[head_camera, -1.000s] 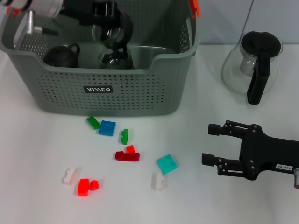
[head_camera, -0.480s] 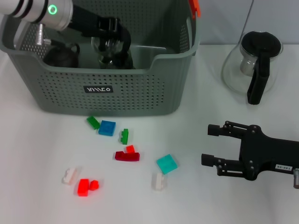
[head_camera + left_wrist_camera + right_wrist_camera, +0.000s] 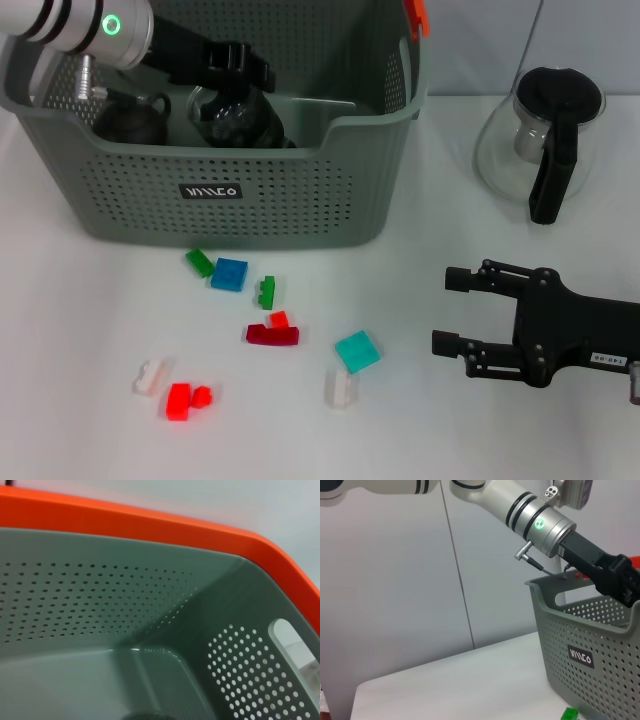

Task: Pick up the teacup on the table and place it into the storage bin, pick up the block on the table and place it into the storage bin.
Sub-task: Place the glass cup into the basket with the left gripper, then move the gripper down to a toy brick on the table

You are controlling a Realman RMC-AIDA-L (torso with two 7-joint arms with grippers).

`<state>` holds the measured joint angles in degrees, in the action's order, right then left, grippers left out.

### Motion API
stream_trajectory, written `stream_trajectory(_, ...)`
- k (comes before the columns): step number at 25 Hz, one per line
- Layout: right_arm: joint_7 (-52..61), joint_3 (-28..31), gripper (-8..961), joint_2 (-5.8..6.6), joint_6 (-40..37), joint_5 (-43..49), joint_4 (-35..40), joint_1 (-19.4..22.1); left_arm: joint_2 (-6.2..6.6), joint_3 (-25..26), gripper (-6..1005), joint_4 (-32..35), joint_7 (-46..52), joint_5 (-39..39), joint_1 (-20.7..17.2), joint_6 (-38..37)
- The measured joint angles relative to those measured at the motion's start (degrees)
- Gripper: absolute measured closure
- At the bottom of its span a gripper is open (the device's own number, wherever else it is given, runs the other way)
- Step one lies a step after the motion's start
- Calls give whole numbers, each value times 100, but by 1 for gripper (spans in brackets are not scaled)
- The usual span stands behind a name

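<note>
One small black label (image 3: 210,191) sits on the front wall of the storage bin (image 3: 230,200); its white lettering I cannot read for certain. The bin stands at the table's (image 3: 90,330) far left part. My left gripper (image 3: 235,100) is down inside it, over a glass teacup (image 3: 232,112) beside a dark teapot (image 3: 132,118) near the bin's left wall. Whether those fingers are released or clenched on the cup, I cannot tell. Compared with a second ago, the left arm has dropped lower into the bin and the cup now lies deeper, near the floor.

The left wrist view shows only the bin's perforated inner walls, its floor and a long orange rim.

My right gripper (image 3: 462,310) rests near the table's front right edge, claw spread wide and holding nothing, unchanged from before. A glass carafe (image 3: 545,140) with a black handle stands at the far right.

Blocks lie scattered in front of the bin: a blue block (image 3: 229,273), a teal block (image 3: 357,351), a red block (image 3: 180,400), all where they were.
</note>
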<state>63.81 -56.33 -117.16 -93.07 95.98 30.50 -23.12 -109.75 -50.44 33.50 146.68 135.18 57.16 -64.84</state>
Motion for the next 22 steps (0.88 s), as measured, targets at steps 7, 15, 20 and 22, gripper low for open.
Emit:
stream_trajectory(7, 0, 0, 131, 16, -10, 0, 0, 0, 12, 271, 661, 328, -15, -51, -82, -304)
stream_trajectory(15, 0, 0, 131, 26, -11, -1, -1, -12, -79, 883, 613, 1558, -490, -936, -597, -1450)
stream_trajectory(20, 0, -1, 131, 26, -8, 0, -10, -20, -59, 1976, 595, 1732, -1923, -2317, -1054, -3074)
stream_trajectory(22, 0, 0, 131, 27, -8, 0, -12, -22, -52, 2299, 593, 1733, -2476, -2624, -1278, -3764)
